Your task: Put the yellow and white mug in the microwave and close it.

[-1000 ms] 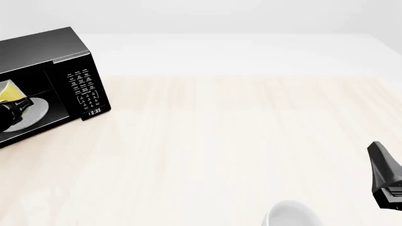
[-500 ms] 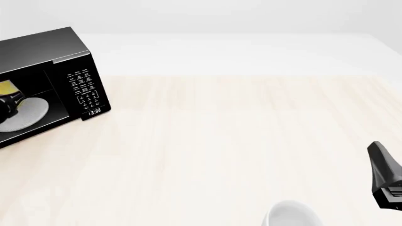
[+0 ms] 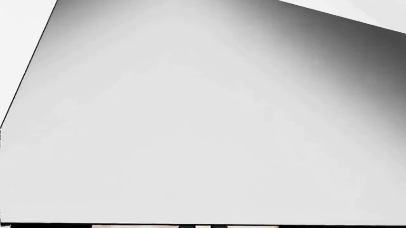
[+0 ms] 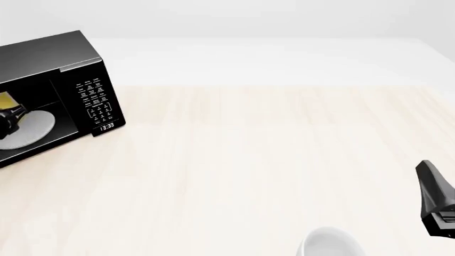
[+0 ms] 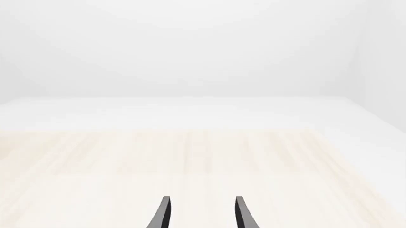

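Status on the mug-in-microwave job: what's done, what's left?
Done: the yellow and white mug is inside the large black boxy microwave, on its white round plate. In hand: a dark left arm tip sits in the cavity; its grip is not visible. Left: closing the door. The right gripper idles open.

one microwave (image 4: 64, 90), far left, black w/ one button panel (image 4: 96, 98) and one small clock display (image 4: 106, 126). one white round plate (image 4: 32, 128) inside it. one yellow mug (image 4: 7, 99), only a sliver showing at the left edge inside the microwave. one white cup or bowl (image 4: 331, 242) at the near edge, right of centre, partly cut off. two grippers: left gripper (image 4: 8, 120), just a dark bit inside the microwave by the mug; right gripper (image 5: 200, 213) near right, w/ two fingers (image 5: 163, 213) seen apart in the right wrist view. one table (image 4: 270, 160), light wood.
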